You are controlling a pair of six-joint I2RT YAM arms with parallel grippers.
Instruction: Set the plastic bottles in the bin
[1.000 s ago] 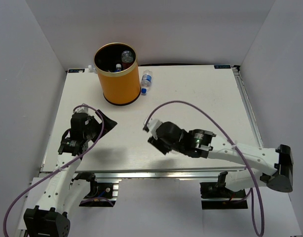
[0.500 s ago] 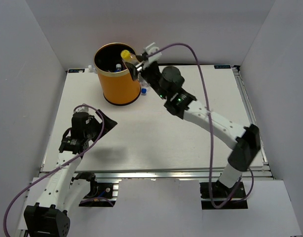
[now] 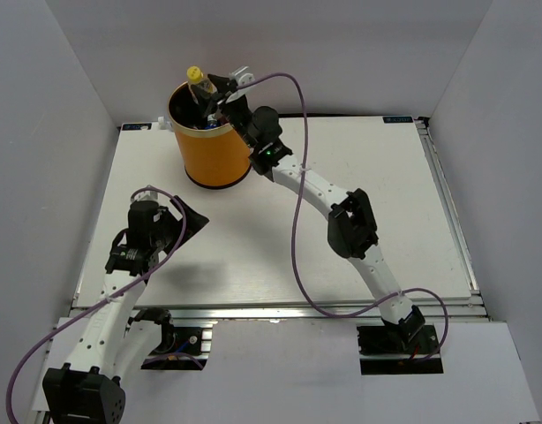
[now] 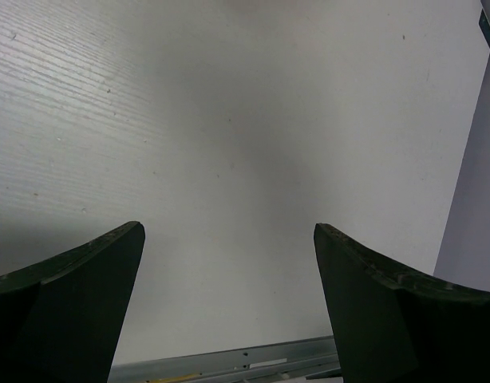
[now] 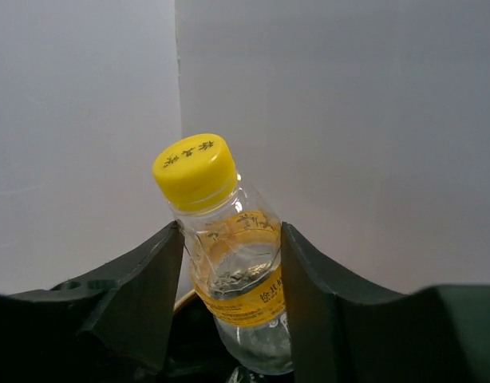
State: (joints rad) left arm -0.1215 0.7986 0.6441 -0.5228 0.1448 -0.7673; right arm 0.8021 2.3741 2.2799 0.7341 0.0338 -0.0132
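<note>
My right gripper (image 3: 207, 88) is shut on a clear bottle with a yellow cap and yellow-orange label (image 3: 195, 76). It holds the bottle cap-up and tilted over the far rim of the tall orange-yellow bin (image 3: 211, 150). In the right wrist view the bottle (image 5: 233, 271) sits between both fingers (image 5: 137, 295), with the bin's black inside below it. My left gripper (image 3: 188, 221) is open and empty, low over the table's near left; it is also open in the left wrist view (image 4: 227, 231). Other bottles are partly visible inside the bin and beside its left side.
The white table (image 3: 359, 203) is boxed in by grey walls on three sides. My right arm (image 3: 306, 181) stretches diagonally from the near right base to the bin. A metal rail (image 4: 229, 367) runs along the table's near edge.
My right arm has swung from the table's near middle up and back to the bin, and now holds the yellow-capped bottle over its far rim. The left arm has not moved.
</note>
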